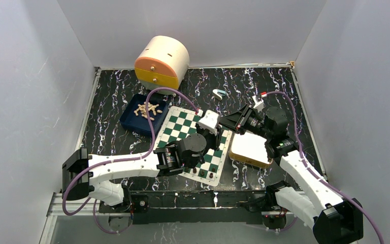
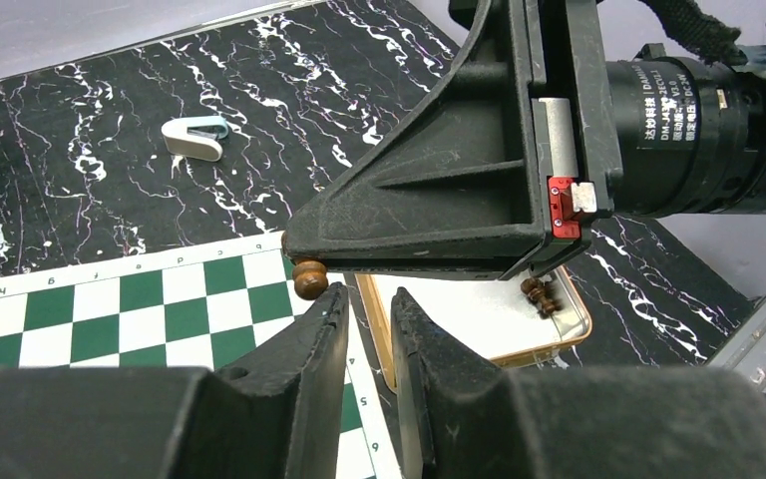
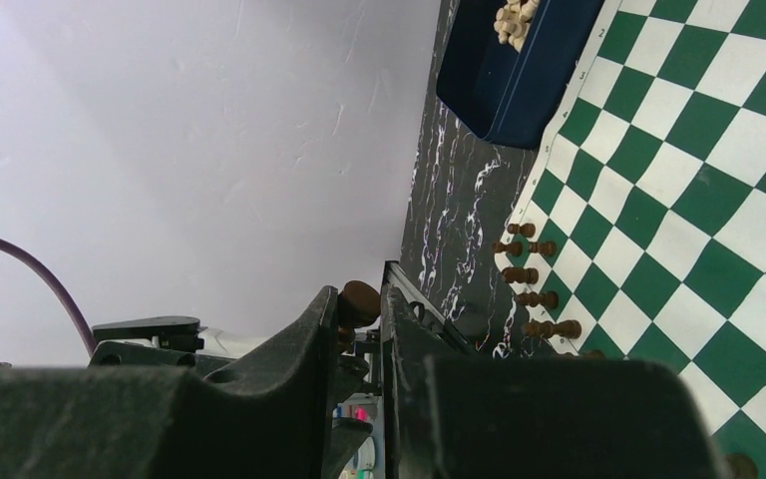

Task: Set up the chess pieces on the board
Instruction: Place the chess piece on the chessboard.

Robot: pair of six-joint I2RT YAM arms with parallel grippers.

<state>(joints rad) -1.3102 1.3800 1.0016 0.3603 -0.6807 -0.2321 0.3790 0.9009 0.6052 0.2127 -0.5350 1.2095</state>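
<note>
White walls enclose a black marbled table (image 1: 112,101), with the board (image 1: 181,127) at its middle and a row of dark pieces (image 3: 529,274) along the board's near edge. A blue tray (image 1: 131,120) by its far left corner holds a heap of pale pieces (image 1: 149,110), and a white tray (image 2: 459,311) touching its right edge holds two tray pieces (image 2: 539,293). The right gripper (image 1: 225,122) pinches a held dark piece (image 2: 309,278) over the board's right edge, while the left gripper (image 2: 367,304) is empty, its fingers narrowly apart.
</note>
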